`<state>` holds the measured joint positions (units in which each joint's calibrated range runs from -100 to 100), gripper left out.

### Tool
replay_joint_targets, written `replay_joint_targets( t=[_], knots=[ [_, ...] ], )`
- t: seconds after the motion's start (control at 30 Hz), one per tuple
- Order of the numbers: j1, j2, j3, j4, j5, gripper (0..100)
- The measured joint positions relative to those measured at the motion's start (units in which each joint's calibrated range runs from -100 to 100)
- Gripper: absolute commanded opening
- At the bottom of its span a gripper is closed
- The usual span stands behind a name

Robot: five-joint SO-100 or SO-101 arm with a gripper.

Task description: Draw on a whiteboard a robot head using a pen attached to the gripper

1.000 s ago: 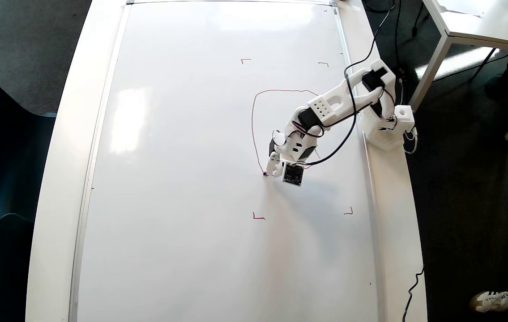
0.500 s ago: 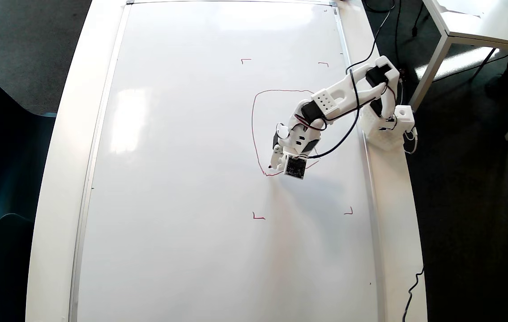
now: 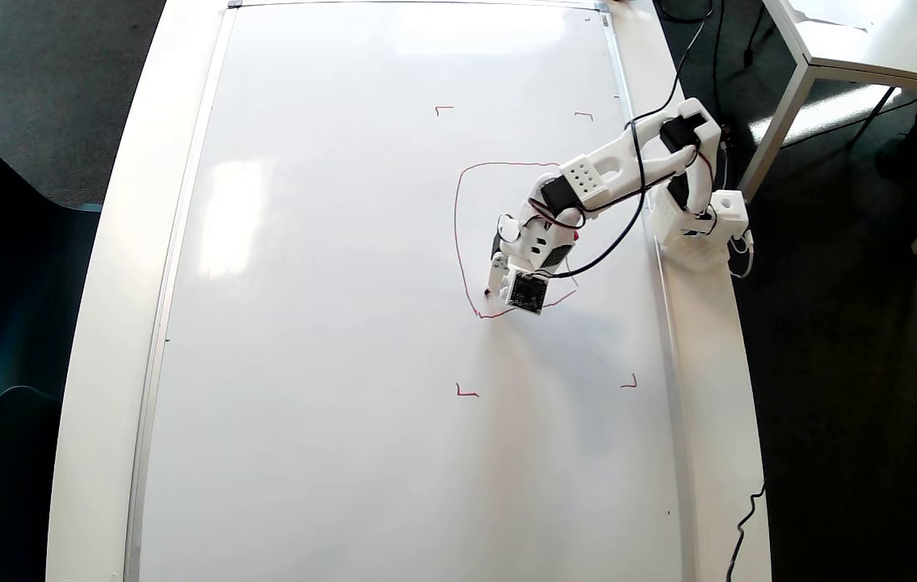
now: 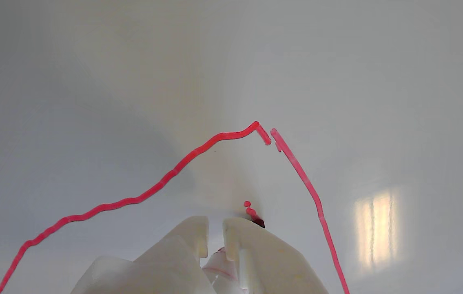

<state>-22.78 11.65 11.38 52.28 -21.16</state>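
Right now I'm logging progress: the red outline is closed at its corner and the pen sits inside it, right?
Not closed. The wrist view shows a small gap at the corner of the robot head outline, where two strokes stop short. The pen tip, held in the claw, does sit inside it.

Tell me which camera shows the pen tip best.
The wrist view. The pen tip shows dark just past the gripper, beside fresh red dots on the whiteboard. The overhead view shows the pen only as a tiny speck by the red outline.
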Motion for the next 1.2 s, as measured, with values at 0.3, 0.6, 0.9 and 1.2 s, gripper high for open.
replay_joint_targets(
  t=[0.3, 0.6, 0.9, 1.2],
  knots=[
    [0.0, -1.3, 2.7, 0.8, 0.0, 1],
    [-0.2, -5.6, 8.3, 1.7, 0.0, 1],
    [-0.7, -12.0, 16.4, 1.8, 0.0, 1],
    [4.6, -14.5, 19.6, 2.1, 0.0, 1]
  ],
)
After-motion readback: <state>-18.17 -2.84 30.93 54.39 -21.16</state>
